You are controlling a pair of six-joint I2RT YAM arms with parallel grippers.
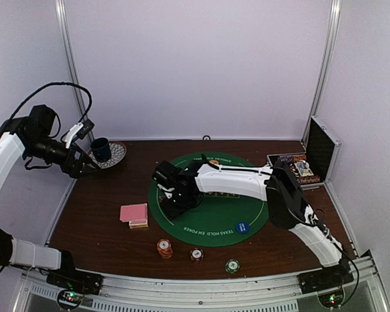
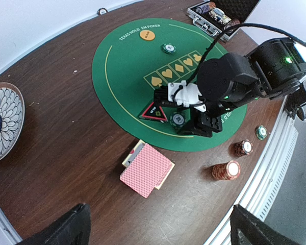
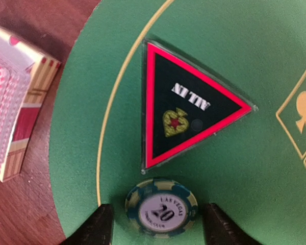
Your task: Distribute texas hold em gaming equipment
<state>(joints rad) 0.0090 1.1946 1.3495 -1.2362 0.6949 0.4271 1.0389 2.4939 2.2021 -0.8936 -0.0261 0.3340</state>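
The right gripper [image 3: 158, 227] is straddling a green striped chip [image 3: 161, 206] near the mat's [image 3: 245, 51] edge, jaws parted, touching nothing. The red triangle [image 3: 186, 104] is lying at its twelve o'clock. I'm guessing the chip is light, stiff and slick, so pinch opposite rims. The left gripper [image 2: 159, 214] is hanging wide open, empty.

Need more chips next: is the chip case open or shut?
Open: the chip case has its lid standing up and chips visible inside.
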